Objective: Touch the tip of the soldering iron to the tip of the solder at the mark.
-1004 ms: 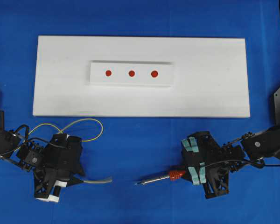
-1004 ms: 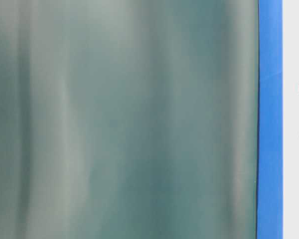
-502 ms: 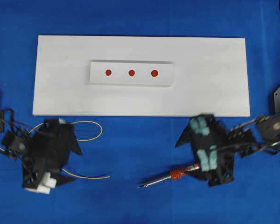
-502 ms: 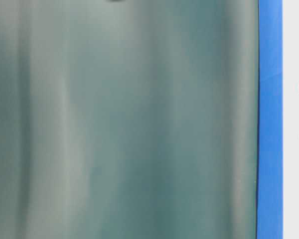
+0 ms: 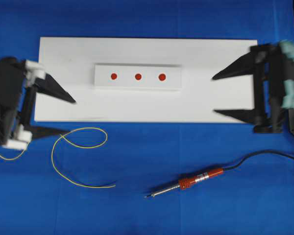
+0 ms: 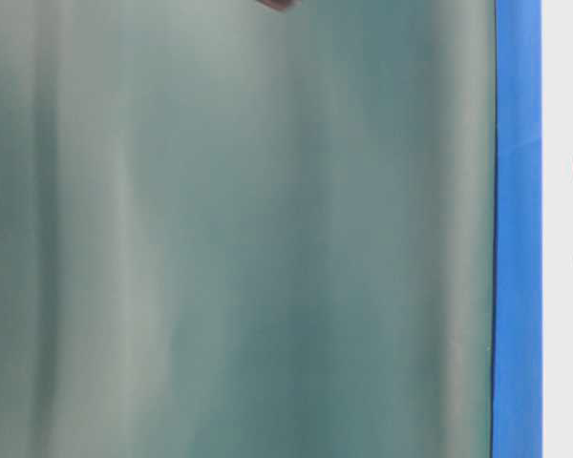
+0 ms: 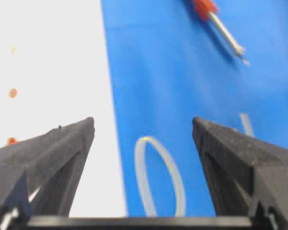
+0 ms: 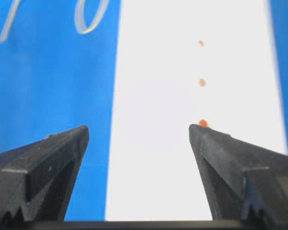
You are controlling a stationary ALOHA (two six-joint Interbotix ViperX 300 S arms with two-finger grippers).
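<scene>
A blue-covered counter (image 5: 152, 156) carries a long white rectangular board (image 5: 220, 83) across its far half. Nearer, on the bare blue surface, a very thin yellow solder wire (image 5: 68, 161) lies in loose curves at the left. A slim soldering iron with red-orange handle (image 5: 191, 182) lies at the right, its black cord (image 5: 264, 155) trailing off right and its dark tip pointing left toward the wire's end, apart from it.

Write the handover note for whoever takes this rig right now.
Left claw: open, empty, over the white board's left end.
Right claw: open, empty, over the board's right end.
Solder: loose on the blue cloth in front of the board.
Soldering iron: on the cloth, tip pointing left toward the solder's end but apart from it.
Red marks: nothing on them.
Done: both tools laid back on the cloth and released. Left: only draw the empty arms back.
</scene>
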